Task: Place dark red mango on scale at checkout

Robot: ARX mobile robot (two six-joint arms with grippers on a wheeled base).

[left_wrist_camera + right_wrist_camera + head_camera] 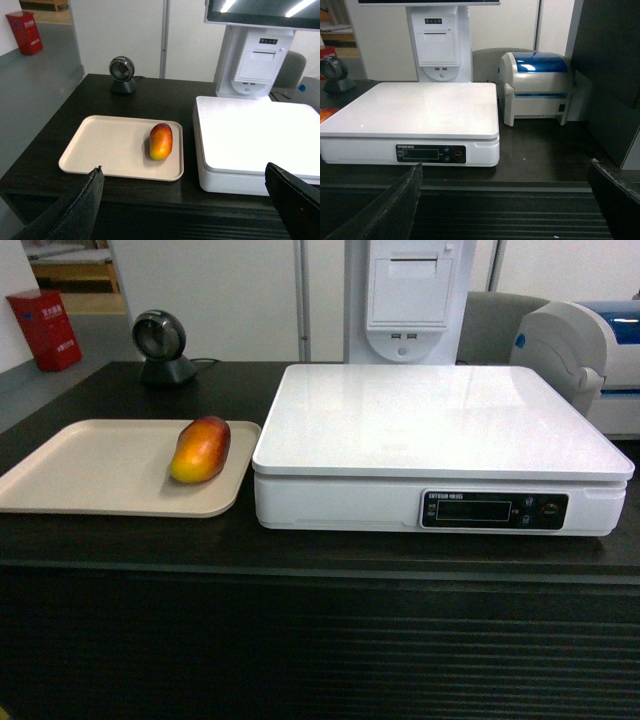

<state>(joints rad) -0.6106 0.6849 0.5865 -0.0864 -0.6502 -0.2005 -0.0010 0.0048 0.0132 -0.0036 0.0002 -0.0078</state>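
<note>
Head view: the dark red mango (pixel 201 449) lies on the beige tray (pixel 80 470), beside the bare scale (pixel 440 430) on the checkout (pixel 300 550).

Left wrist: my left gripper (pixel 185 200) gapes wide, holding nothing, aimed toward the mango, probably for pickup.

Right wrist: my right gripper (pixel 505 200) is equally spread and bare, facing the scale.

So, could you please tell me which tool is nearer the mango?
Left. The left tool faces the mango on its tray; the right tool faces the scale.

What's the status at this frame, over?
Left gripper open, empty; right gripper open, empty. Dark red mango on beige tray, untouched. Scale top bare, path unobstructed.
</note>
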